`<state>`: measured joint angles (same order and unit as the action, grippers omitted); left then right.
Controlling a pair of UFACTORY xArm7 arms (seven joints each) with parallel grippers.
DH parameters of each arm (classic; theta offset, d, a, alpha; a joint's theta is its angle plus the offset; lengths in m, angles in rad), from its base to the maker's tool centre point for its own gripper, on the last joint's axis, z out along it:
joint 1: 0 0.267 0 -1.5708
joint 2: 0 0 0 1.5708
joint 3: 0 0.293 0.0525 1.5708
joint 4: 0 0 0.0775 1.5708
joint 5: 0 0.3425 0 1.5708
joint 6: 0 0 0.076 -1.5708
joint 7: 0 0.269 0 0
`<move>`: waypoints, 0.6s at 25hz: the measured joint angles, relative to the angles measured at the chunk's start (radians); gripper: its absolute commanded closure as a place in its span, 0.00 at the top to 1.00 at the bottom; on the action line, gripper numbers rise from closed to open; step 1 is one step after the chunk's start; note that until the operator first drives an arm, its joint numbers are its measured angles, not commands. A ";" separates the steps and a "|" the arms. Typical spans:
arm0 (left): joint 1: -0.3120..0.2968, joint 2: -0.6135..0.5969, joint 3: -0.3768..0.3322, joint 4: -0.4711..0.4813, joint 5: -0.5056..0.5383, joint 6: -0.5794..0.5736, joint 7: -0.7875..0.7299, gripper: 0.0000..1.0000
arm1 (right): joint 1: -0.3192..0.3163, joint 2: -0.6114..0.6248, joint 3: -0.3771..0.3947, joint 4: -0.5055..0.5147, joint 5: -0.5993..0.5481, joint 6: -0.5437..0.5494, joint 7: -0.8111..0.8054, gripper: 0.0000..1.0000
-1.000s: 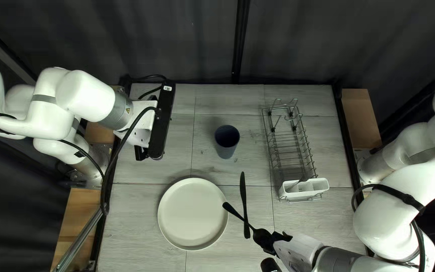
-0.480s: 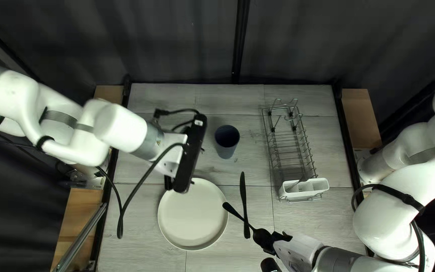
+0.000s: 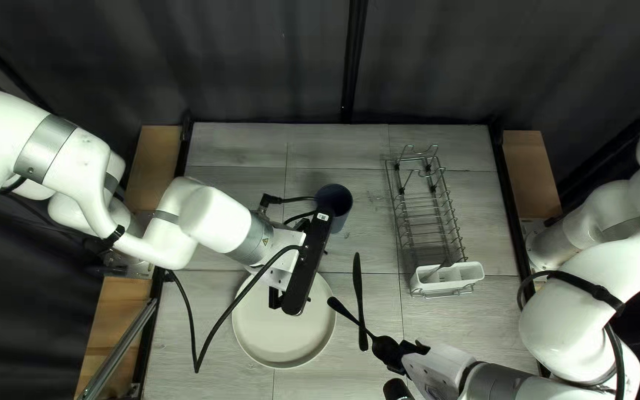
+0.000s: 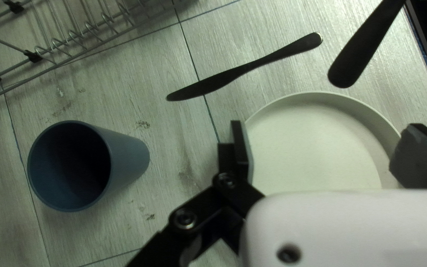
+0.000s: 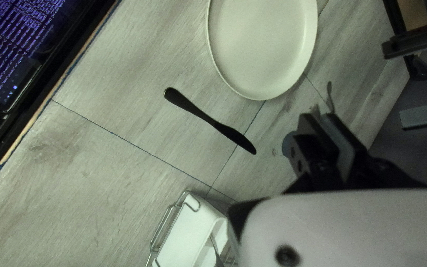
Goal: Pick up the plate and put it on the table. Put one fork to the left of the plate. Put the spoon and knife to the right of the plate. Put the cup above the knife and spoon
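Observation:
In the top left view my left gripper hangs over the plate. My right gripper holds a black spoon, its handle crossing above the black knife. Farther back stands the blue-grey cup. In the left wrist view my left gripper is open above the plate; the knife lies ahead, the cup off to one side. In the right wrist view my right gripper is shut on the spoon, seen edge-on. No fork is identifiable.
A wire dish rack stands right of the cup, its white holder containing a utensil. A screen lies beyond the table edge in the right wrist view. My left arm's cable loops over the table's left part.
My left arm has swung from the table's back left toward the near right, bringing its gripper over the plate. The right arm, spoon, knife, plate and cup have not visibly moved.

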<state>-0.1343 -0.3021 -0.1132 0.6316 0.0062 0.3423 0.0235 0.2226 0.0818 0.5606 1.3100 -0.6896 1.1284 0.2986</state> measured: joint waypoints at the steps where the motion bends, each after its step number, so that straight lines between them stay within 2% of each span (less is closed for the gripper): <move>1: -0.003 0.007 0.002 0.004 -0.008 -0.015 0.000 1.00 | 0.000 0.000 0.000 0.000 0.000 0.000 0.000 0.00; 10: -0.023 0.144 -0.037 0.079 -0.002 -0.154 -0.020 1.00 | 0.000 0.000 0.000 0.000 0.000 0.000 0.000 0.00; 13: -0.046 0.172 -0.022 0.092 -0.051 -0.182 0.041 1.00 | 0.000 0.000 0.000 0.000 0.000 0.000 0.000 0.00; 15: -0.071 0.190 -0.003 0.097 -0.122 -0.205 0.116 1.00 | 0.000 0.000 0.000 0.000 0.000 0.000 0.000 0.00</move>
<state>-0.2052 -0.1117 -0.1167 0.7287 -0.1161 0.1376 0.1393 0.2226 0.0818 0.5606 1.3100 -0.6896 1.1284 0.2986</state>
